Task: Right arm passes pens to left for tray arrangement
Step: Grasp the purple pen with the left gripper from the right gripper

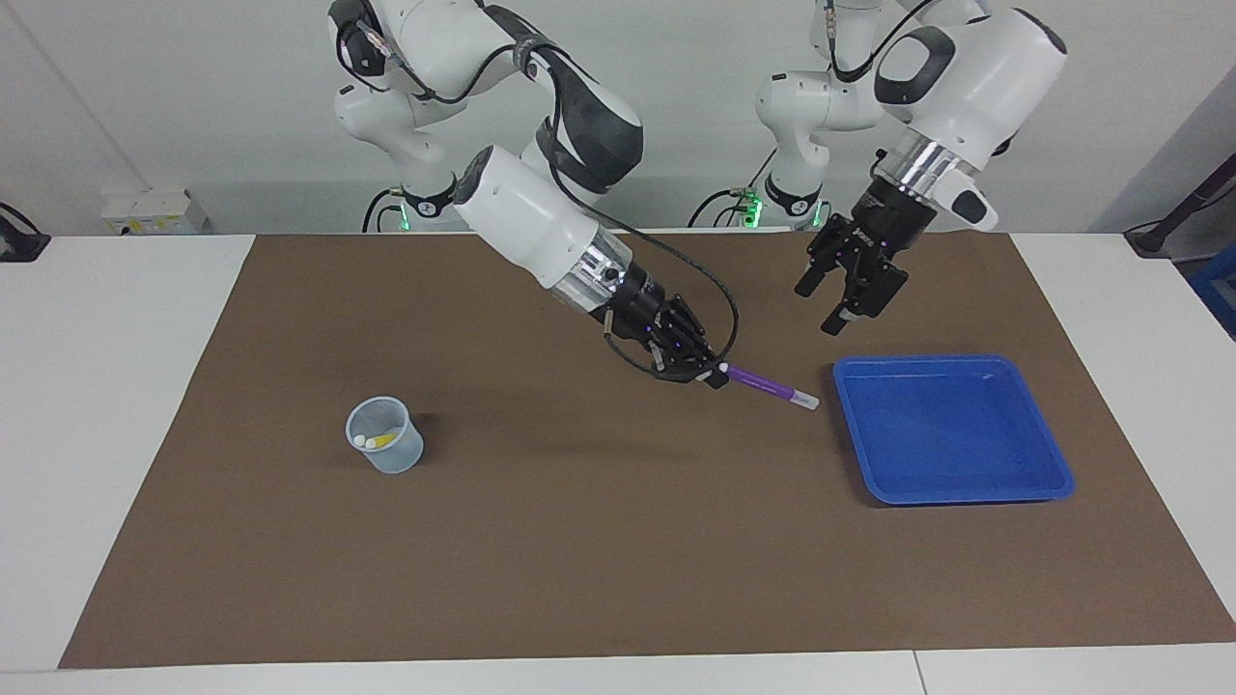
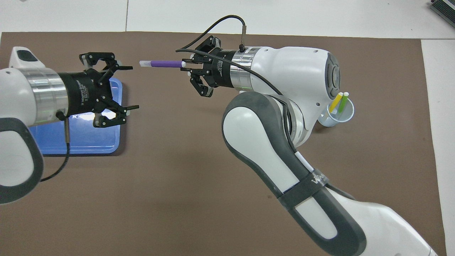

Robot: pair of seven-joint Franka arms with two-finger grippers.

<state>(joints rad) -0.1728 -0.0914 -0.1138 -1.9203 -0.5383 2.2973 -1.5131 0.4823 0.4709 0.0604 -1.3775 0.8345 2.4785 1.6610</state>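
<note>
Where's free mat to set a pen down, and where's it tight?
Free: the mat between the cup and the tray, along the edge farthest from the robots; the tray itself looks empty. Tight: beside the tray's robot-side corner, where the right claw holds the purple pen out toward the open left claw.

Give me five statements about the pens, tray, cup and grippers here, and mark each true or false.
1. The right gripper is shut on the purple pen. True.
2. The left gripper already grips that pen. False: it is open, apart from the pen.
3. The blue tray holds two pens. False: no pen lies in it.
4. The yellow pen and the green pen stand in the cup. True.
5. The cup sits inside the tray. False: it stands on the mat toward the right arm's end.
</note>
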